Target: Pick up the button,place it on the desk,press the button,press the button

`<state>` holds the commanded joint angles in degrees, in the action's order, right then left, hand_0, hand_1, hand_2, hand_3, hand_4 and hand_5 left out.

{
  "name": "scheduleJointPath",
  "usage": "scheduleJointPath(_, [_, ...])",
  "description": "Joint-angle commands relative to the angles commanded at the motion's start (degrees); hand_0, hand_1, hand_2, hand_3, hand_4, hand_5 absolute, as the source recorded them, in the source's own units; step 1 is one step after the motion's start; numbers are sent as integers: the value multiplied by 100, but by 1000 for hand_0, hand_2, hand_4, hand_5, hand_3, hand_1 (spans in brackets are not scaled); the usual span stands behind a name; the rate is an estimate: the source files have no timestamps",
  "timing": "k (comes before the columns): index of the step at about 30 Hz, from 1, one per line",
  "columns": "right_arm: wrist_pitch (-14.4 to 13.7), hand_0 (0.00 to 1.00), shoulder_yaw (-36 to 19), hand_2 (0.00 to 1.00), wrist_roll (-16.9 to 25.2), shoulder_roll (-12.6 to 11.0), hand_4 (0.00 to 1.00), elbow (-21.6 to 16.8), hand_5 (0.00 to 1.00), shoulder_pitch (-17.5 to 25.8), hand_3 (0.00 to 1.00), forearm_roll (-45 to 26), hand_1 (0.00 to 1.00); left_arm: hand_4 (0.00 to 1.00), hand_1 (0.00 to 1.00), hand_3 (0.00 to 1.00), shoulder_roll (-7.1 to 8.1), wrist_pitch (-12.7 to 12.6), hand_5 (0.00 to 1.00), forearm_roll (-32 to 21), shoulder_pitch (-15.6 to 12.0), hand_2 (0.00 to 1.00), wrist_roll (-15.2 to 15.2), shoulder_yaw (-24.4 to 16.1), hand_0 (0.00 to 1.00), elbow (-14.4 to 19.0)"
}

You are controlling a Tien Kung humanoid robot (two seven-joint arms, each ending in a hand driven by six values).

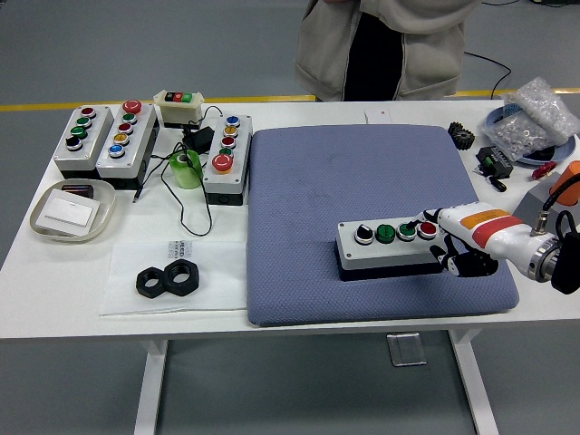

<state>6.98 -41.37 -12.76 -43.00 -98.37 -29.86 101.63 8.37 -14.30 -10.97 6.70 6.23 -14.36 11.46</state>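
A grey button box (pixel 390 246) with a black, two green and a red button lies on the blue mat (pixel 362 181), near its front right. My right hand (pixel 453 240) comes in from the right, white index finger stretched out over the box's right end to the right-hand green button, the other fingers curled below. Whether the fingertip touches the button I cannot tell. The left arm is out of view.
Three more button boxes (pixel 104 138) and a small switch box (pixel 178 106) stand at the back left, with a green tape roll (pixel 186 169), a tray (pixel 71 211) and two black nuts (pixel 168 278). Parts and a bag (pixel 535 113) crowd the right edge. A person stands behind the table.
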Motion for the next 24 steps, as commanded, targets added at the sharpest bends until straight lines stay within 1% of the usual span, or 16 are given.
scheduleJointPath(11, [9, 290, 27, 208, -1, 191, 471, 185, 2, -82, 789, 4, 78, 637, 826, 830, 6, 5, 998, -8, -1, 878, 4, 13, 732, 6])
scheduleJointPath(24, [105, 287, 254, 208, -23, 286, 467, 427, 2, -105, 789, -5, 79, 641, 825, 829, 1, -3, 998, 39, -9, 877, -10, -19, 727, 6])
